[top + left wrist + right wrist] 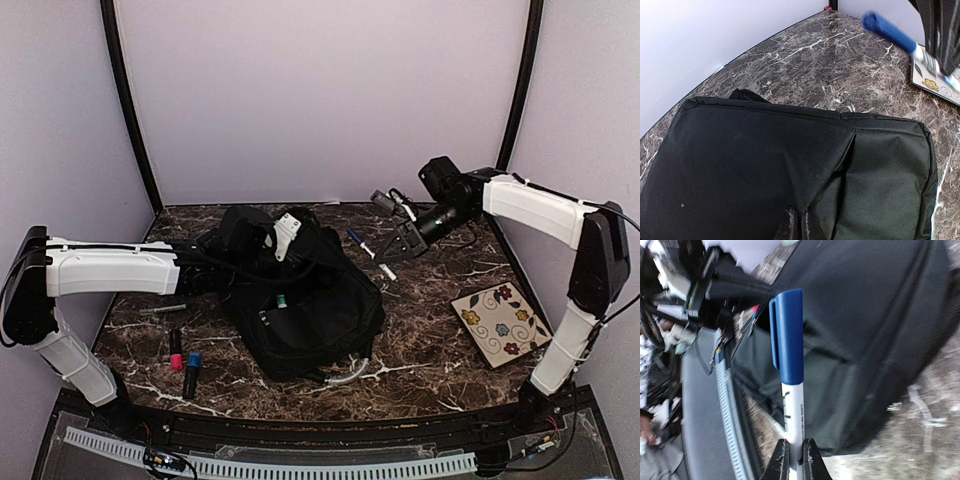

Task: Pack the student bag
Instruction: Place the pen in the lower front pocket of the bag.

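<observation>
Top view high, looking down; wrist views close; all share student bag (310, 315).

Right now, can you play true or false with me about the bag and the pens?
1. The right gripper holds a blue-capped pen. True.
2. The student bag is red. False: it is black.
3. The flowered tile lies on the bag. False: it lies on the table, apart from the bag, on the right.
4. A pink-capped marker and a blue-capped marker lie left of the bag. True.
</observation>
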Motion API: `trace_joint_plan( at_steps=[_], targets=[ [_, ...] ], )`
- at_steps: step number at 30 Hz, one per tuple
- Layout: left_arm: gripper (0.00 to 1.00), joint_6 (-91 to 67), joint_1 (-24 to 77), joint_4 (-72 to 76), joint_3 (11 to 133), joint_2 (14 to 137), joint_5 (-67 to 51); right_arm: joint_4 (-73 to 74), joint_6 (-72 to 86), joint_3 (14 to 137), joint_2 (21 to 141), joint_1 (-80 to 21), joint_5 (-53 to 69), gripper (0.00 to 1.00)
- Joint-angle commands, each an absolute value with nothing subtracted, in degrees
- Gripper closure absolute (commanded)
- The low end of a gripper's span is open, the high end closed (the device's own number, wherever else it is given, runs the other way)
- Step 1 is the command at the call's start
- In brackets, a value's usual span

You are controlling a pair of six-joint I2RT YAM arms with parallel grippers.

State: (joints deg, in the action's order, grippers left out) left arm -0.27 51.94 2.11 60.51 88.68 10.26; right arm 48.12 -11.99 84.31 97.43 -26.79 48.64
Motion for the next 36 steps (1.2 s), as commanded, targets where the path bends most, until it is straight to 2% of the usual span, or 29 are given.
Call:
trace_joint_plan(
  at_steps=[1,10,16,22,30,36],
  targets=[
    [1.0,-3.97,52.05,12.38,59.62,85.88,8.15,56.82,-15.13,84.46,102.75,-31.76,56.08,0.94],
    [1.0,-13.99,50.36,14.67,63.12,88.0,6.73,53.68,-8.44,85.85,106.19,-36.55,53.6,0.94],
    [1.0,-22.46,50.36,21.96,65.49,93.11,4.13,51.26,-4.44,85.69,107.43,-36.21,43.32,0.94],
    [1.0,-27.64,50.36,25.32,68.95,98.31,-0.17,49.95,-1.46,83.94,105.11,-33.24,39.48,0.92],
    [1.0,-27.45,50.45,21.2,71.68,99.61,-1.51,47.05,3.44,85.92,111.57,-30.85,50.37,0.91],
    [1.0,-27.95,50.54,19.59,70.93,98.66,0.02,41.82,9.87,89.79,117.24,-30.85,53.34,0.9]
  ],
)
